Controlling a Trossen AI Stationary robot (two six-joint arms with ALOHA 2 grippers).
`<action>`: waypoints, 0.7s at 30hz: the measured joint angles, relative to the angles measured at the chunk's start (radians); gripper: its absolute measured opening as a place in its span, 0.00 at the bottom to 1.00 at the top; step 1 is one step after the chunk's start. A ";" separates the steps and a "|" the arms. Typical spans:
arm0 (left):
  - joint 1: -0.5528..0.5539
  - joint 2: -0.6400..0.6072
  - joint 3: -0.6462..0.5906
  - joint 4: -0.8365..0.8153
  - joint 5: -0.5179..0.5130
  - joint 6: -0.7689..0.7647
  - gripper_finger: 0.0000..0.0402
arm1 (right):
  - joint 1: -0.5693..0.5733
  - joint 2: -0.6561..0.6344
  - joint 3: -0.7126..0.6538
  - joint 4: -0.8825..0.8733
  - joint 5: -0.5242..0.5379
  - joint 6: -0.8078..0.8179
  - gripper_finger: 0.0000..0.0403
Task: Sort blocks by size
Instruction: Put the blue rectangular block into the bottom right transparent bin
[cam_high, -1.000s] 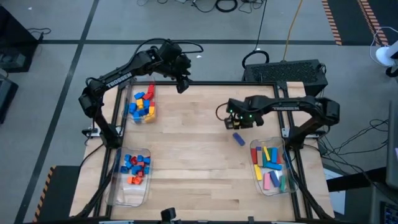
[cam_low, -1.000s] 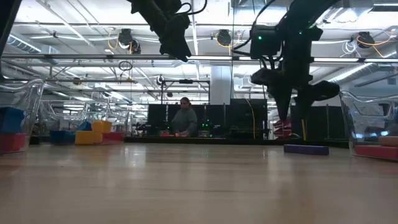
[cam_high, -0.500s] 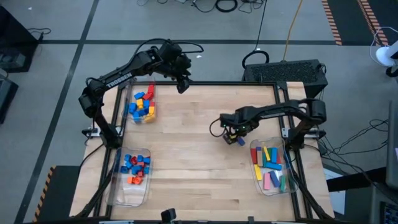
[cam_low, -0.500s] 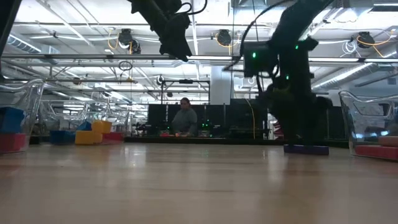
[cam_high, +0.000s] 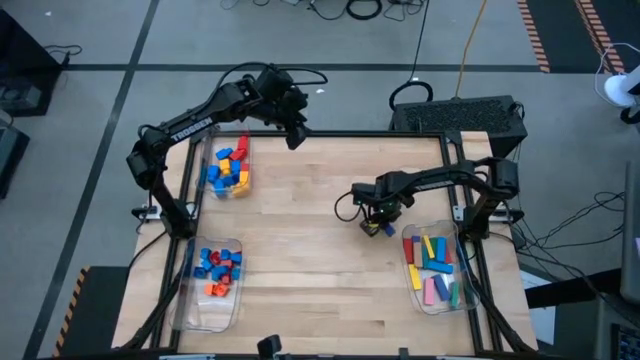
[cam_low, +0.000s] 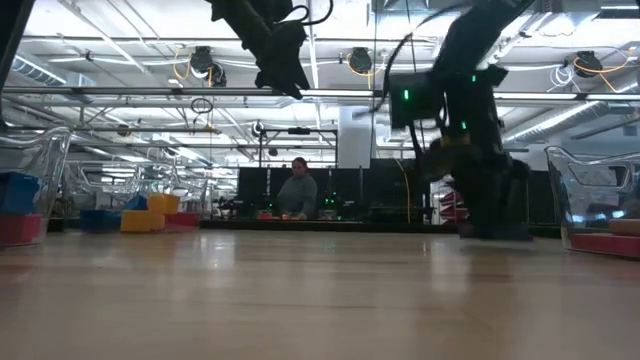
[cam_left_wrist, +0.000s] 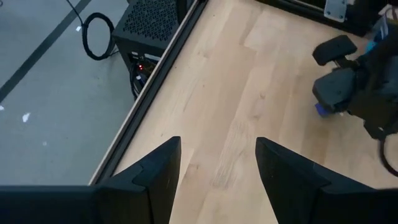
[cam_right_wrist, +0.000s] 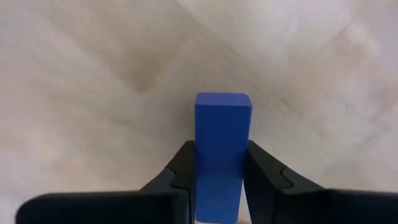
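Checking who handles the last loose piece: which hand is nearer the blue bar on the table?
Right. The right hand has its fingers closed on the blue bar beside the long-bar bin. The left hand hangs over the table's far edge.

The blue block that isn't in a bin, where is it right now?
The blue block lies on the table's right side in the high view, pinched between the jaws of the right gripper, just left of the bin of long bars.
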 joint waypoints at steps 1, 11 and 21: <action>0.000 0.000 0.000 0.000 0.000 -0.012 0.52 | -0.001 -0.015 0.006 -0.008 -0.008 0.001 0.17; -0.021 0.000 0.000 0.000 -0.002 -0.018 0.52 | -0.003 -0.275 0.208 -0.152 0.076 -0.129 0.17; -0.071 0.000 0.000 0.114 -0.003 -0.017 0.52 | 0.086 -0.547 0.333 -0.459 0.080 -0.329 0.17</action>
